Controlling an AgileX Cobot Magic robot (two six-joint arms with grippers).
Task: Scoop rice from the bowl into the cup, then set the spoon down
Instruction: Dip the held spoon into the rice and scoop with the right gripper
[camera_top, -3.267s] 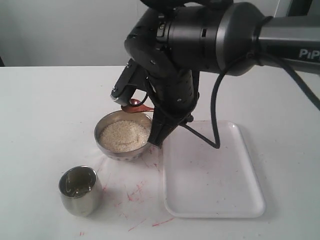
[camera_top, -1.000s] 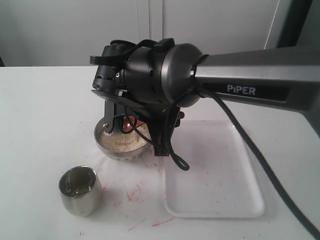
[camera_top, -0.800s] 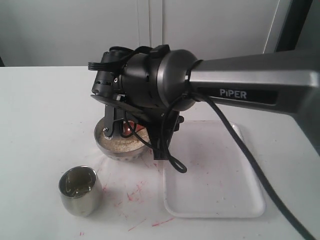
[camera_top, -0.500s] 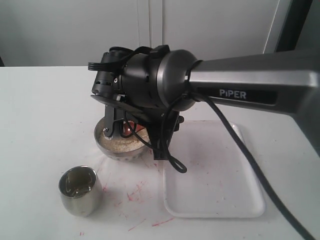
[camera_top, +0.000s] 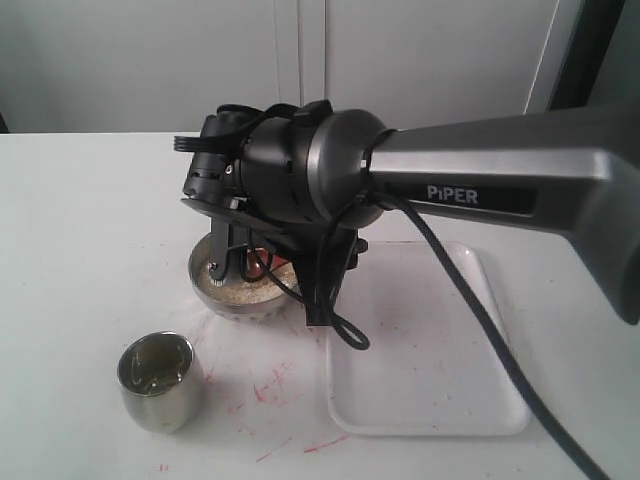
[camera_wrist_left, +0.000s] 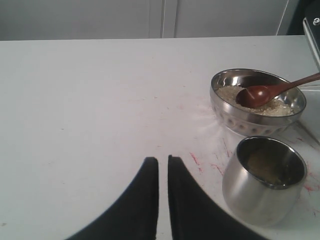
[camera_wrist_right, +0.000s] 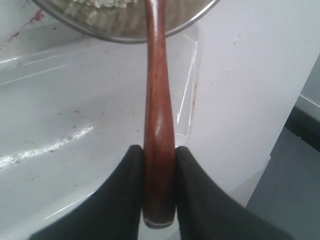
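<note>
In the exterior view your right arm (camera_top: 480, 190) enters from the right edge of the frame, and its dark wrist fills the centre, hanging over the bowl (camera_top: 225, 300). The bowl stands left of centre on the white worktop (camera_top: 80, 250). The right pincer (camera_wrist_right: 159, 165) is clamped on the spoon (camera_wrist_right: 157, 90), one finger on each side of the handle close to its end. The handle runs from there over the bowl's rim. The left wrist view shows the spoon's oval scoop inside the bowl, at the surface of the rice (camera_wrist_left: 227, 92). Its hollow faces up and shows bare wood, and the handle slopes up and out over the rim. Whether the scoop presses into the grains cannot be told. The cup (camera_top: 158, 382) stands upright at the lower left of the exterior frame, near the bowl but apart from it. Whether it holds any grains cannot be told. A pale tray (camera_top: 430, 400) lies at the lower right, just beside the bowl. Faint red marks (camera_top: 270, 385) streak the worktop between cup and tray. Your left pincer (camera_wrist_left: 160, 162) holds nothing, its fingers drawn together with a thin gap between them, near the cup.
</note>
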